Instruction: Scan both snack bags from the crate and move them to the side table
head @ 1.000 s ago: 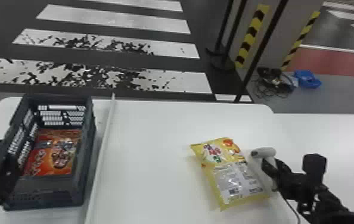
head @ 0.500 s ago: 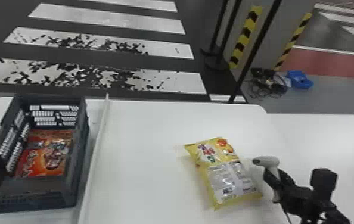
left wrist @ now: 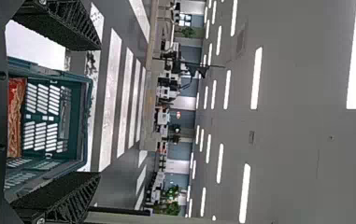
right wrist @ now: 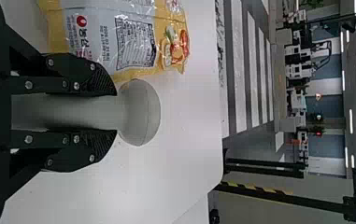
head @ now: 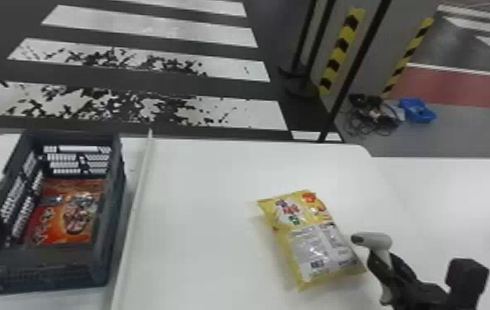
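1. Head view: looked forward and down over the table [head: 199, 185].
2. Left wrist view: faced forward, close at the crate [head: 50, 264], ceiling [left wrist: 297, 126] beyond.
3. Right wrist view: faced forward, close beside the snack bag [head: 318, 247].
4. Head view shared the crate with left, the snack bag with right; all covered the far floor stripes [head: 153, 25].

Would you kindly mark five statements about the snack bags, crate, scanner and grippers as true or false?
1. The yellow bag lies on the white table, outside the crate. True.
2. The crate is empty. False: a red bag lies inside.
3. The right gripper is holding the scanner. True.
4. The left gripper is shut. False: the left gripper's fingers stand apart.
5. The scanner is between the crate and the yellow bag. False: it is on the yellow bag's right.
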Controlling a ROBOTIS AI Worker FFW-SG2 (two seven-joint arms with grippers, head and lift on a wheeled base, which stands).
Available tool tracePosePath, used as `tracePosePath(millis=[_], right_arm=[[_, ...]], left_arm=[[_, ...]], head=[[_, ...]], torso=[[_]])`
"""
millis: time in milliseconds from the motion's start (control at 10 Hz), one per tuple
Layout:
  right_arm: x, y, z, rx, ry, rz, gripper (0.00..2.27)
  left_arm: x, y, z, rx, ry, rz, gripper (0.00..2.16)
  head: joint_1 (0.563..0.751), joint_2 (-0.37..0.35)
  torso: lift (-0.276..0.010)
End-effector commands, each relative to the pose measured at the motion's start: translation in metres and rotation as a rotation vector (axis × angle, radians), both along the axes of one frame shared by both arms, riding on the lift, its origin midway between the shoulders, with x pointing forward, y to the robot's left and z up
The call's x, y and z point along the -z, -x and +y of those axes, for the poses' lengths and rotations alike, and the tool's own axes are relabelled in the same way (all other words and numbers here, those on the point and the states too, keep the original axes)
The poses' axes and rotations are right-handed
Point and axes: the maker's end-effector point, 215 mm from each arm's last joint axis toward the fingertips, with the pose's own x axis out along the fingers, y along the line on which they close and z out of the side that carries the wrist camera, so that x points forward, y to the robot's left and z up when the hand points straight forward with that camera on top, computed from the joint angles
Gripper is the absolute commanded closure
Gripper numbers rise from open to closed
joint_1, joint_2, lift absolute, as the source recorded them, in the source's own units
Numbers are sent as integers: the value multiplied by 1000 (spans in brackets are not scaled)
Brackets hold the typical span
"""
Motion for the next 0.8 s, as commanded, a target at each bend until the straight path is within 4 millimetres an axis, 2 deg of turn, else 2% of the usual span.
tracePosePath(millis=[0,400,600,700], right_arm=[[0,8,10,-11,-7,3,2240],[-1,28,30,-29,-29,5,2240],[-14,26,34,-31,-31,-27,2240],[-28,20,35,-33,-26,-50,2240]], left_arm=[[-2,1,0,0,7,-8,33],[-9,4,2,-6,11,-33,33],[-12,4,0,-3,16,-41,33],[-14,4,-2,-1,17,-45,33]], head=[[695,-208],[695,-178],[695,-165],[695,-164]], torso=[[-95],[-95],[-95],[-95]])
